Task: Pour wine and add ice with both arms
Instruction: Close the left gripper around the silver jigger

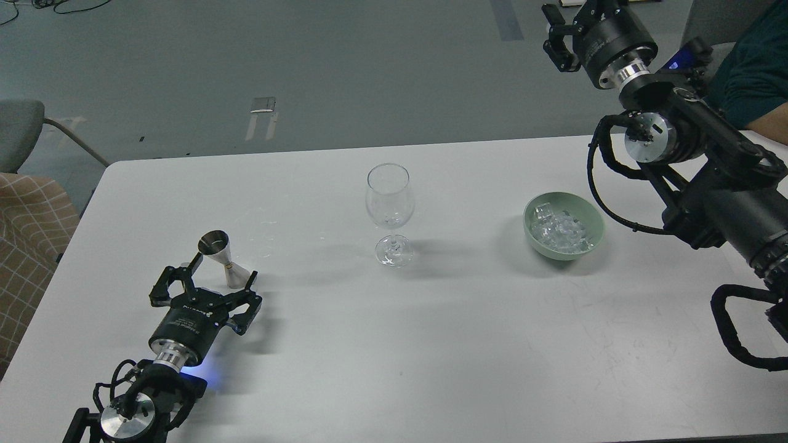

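Note:
A steel jigger (223, 258) stands on the white table (431, 344) at the left. My left gripper (223, 269) is open, with one finger on each side of the jigger's lower half. An empty wine glass (389, 212) stands upright at mid table. A green bowl (594, 229) at the right holds a pile of clear ice (559, 231) cubes. My right gripper (563, 24) is raised high at the top right, far above the bowl, and partly cut off by the frame edge. Its fingers cannot be told apart.
A person's arm in a dark green sleeve (754, 67) is at the far right edge. A grey chair (21, 132) and a checked cushion (31, 246) stand left of the table. Grey floor lies beyond the table's far edge.

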`<action>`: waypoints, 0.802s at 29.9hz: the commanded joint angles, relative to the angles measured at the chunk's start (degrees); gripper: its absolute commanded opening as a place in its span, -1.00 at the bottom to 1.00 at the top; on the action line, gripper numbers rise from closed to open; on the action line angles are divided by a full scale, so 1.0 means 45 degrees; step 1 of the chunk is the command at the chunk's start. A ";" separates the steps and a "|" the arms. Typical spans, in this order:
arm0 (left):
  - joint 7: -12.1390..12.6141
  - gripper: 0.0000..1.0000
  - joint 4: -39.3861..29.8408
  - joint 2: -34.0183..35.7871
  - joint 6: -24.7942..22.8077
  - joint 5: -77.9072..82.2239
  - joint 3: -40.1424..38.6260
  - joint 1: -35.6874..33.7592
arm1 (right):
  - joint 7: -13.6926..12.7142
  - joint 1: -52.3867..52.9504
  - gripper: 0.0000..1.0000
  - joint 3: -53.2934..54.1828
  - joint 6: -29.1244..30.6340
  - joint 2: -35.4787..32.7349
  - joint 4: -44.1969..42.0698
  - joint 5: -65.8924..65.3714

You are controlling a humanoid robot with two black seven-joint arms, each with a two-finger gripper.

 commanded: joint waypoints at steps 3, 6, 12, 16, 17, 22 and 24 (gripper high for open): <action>-0.0064 0.71 0.0093 0.0007 0.0310 -0.0020 0.0011 -0.0309 | 0.0000 -0.0001 1.00 0.0001 -0.0068 -0.0021 -0.0002 0.0000; -0.0317 0.53 0.0132 0.0085 0.0603 -0.0020 0.0031 -0.0486 | 0.0000 -0.0001 1.00 0.0001 -0.0068 -0.0021 -0.0002 0.0000; -0.0494 0.21 0.0308 0.0144 0.0702 0.0000 0.0031 -0.0623 | 0.0000 -0.0001 1.00 0.0001 -0.0068 -0.0021 0.0018 0.0000; -0.0475 0.04 0.0367 0.0163 0.0702 0.0020 0.0031 -0.0623 | 0.0000 -0.0020 1.00 0.0001 -0.0068 -0.0021 0.0018 0.0000; -0.0494 0.01 0.0347 0.0163 0.0702 0.0020 0.0031 -0.0623 | 0.0000 -0.0001 1.00 0.0020 -0.0068 -0.0021 0.0018 0.0000; -0.0494 -0.13 0.0405 0.0163 0.0702 0.0195 0.0031 -0.0642 | 0.0000 -0.0001 1.00 0.0001 -0.0068 -0.0021 0.0018 0.0000; -0.0494 -0.23 0.0522 0.0144 0.0702 0.0351 0.0031 -0.0681 | 0.0000 -0.0001 1.00 0.0020 -0.0068 -0.0021 0.0018 0.0000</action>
